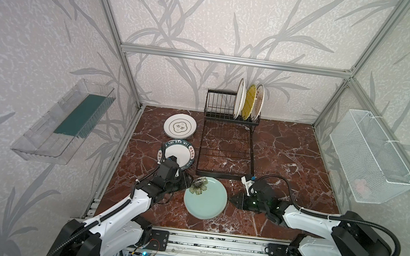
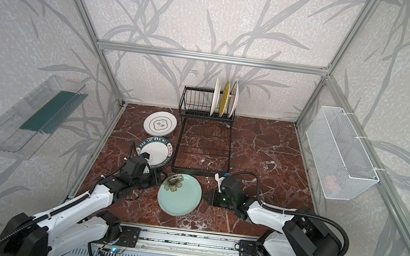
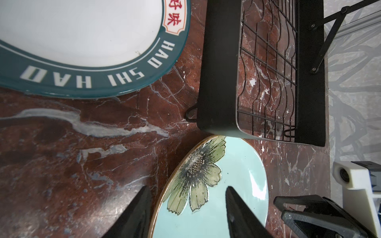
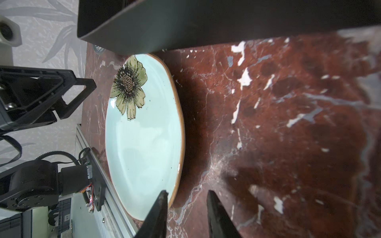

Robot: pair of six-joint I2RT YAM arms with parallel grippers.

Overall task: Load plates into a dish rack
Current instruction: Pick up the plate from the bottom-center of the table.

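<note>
Leaf-patterned walls (image 1: pixel 212 15) close in a red marble counter (image 1: pixel 286 170), and at the back of it stands the black wire rack (image 1: pixel 225 149), its flat grid base reaching forward. Three plates stand on edge at the right end of its upright slots: a white plate (image 1: pixel 240 99), a yellow plate (image 1: pixel 250 102) and an end plate (image 1: pixel 258 102) with a brownish-pink patterned face. Left of the rack the emblem plate (image 1: pixel 180 128) lies flat. In front of it the lettered plate (image 1: pixel 182 153) lies flat too, its near rim hidden under the wrist of the left arm (image 1: pixel 137 197). The mint plate (image 1: pixel 206 202) lies face up on the counter just in front of the rack's near edge, with its flower toward the rack; whether rim and rack touch I cannot tell. Both arms reach low to it from opposite sides. The left claw (image 3: pixel 187 187) has its fingers (image 3: pixel 241 212) apart, astride the rim by the flower, one over the glaze and the other on the counter side, with nothing pinched. The right claw (image 4: pixel 187 192) is at the opposite rim, its gap narrower, one finger over the plate's edge and the other out over bare marble; it isn't clamped either. On the left wall hangs a clear tray (image 1: pixel 66 122), on the right wall a white mesh basket (image 1: pixel 370 157).
</note>
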